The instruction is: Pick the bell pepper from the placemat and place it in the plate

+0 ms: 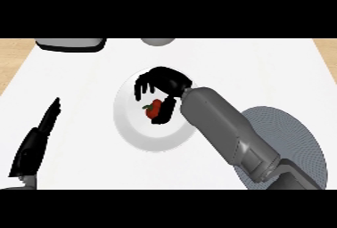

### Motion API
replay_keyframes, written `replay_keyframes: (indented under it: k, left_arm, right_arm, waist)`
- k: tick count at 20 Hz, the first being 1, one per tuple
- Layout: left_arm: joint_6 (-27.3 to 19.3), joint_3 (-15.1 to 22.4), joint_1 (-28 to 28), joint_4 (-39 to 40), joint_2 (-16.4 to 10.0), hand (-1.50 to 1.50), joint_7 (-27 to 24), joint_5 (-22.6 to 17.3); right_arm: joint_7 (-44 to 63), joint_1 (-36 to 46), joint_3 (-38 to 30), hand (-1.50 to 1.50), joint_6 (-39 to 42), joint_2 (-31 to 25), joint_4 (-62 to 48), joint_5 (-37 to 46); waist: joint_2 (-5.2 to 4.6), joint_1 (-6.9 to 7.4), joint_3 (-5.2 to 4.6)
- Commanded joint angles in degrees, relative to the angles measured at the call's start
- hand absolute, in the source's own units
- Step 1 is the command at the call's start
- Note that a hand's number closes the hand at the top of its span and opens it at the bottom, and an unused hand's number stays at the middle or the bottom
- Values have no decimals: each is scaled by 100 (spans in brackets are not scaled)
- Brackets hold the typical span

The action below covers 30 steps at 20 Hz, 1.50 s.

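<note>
- The bell pepper [154, 110], small and red with a green stem, sits just left of the frame's centre, inside the white plate [135, 133]. It is already off the round grey placemat [293, 138] at the lower right.
- The right hand [164, 82] reaches in from the lower right across the placemat's edge. It hangs over the plate's upper half, which fits a delivery into the dish rather than a pick-up.
- Its fingers [141, 90] are spread and point down toward the plate, above and to the left of the pepper and apart from it.
- The thumb [168, 111] runs along the pepper's right side, touching it or just beside it; I cannot tell which.
- Nothing curls round the pepper, so I judge it released, or very nearly, and resting on the plate.
- The left hand [36, 142] rests at the left edge, fingers straight and pointing up, holding nothing.
- On the white desk [263, 71], a dark-rimmed grey object [70, 43] and a round grey one [158, 41] sit at the top edge, well apart from the plate.
</note>
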<state>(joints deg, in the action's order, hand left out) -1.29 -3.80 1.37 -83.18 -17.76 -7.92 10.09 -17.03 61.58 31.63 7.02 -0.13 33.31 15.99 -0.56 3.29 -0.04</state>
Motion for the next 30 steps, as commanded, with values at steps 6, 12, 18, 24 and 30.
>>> replay_keyframes:
  k: [6,12,18,24,30]
  left_arm:
    - [105,-49,236,-304,-39,0,-1,-5]
    - [-112,55,141,54,177,0,-183,214]
    - [10,-15,72,-218,114,0,55,91]
    - [71,34,-6,-155,129,0,-58,121]
    - [164,-15,-140,-256,31,0,124,91]
  right_arm:
    - [-214,-153,-110,-150,-569,13,93,-1426]
    - [-147,429,-1363,-150,-465,-164,-566,-2023]
    - [-876,368,-2219,-150,324,-614,-1314,-2693]
    - [-1580,573,-2534,-150,1244,-1422,-1951,-2747]
    - [-2398,453,-2428,-150,1614,-1947,-2240,-2444]
  waist:
    - [-8,47,8]
    - [-8,-158,3]
    - [-84,-31,11]
    - [-147,102,13]
    - [-190,185,22]
